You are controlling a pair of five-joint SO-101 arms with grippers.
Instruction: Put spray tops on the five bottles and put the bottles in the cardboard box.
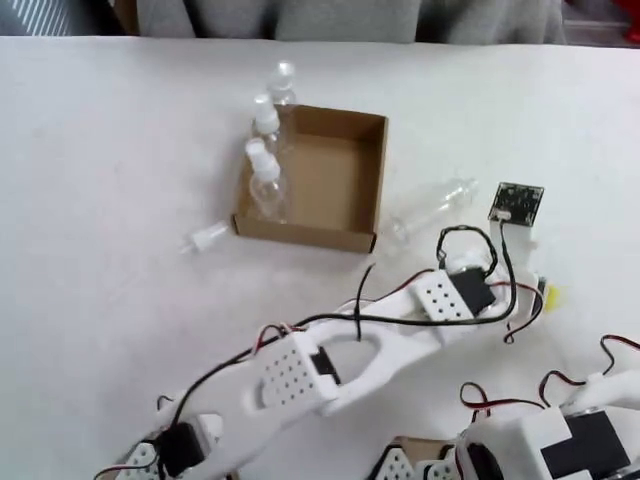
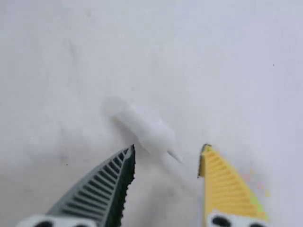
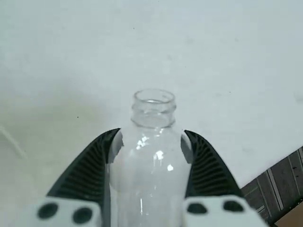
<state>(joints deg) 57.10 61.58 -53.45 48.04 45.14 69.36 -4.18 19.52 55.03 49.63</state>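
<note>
Left gripper (image 2: 166, 150) over a loose spray top (image 2: 144, 128); right gripper (image 3: 151, 135) clasps an uncapped bottle (image 3: 153, 111).
Left jaws stand wide, the top just ahead of their tips, nearer the grey one. Best to centre the gap on its body before closing, lest it skid aside.

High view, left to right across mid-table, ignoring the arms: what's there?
In order: loose spray top → cardboard box → clear bottle lying on its side → small black board.
</note>
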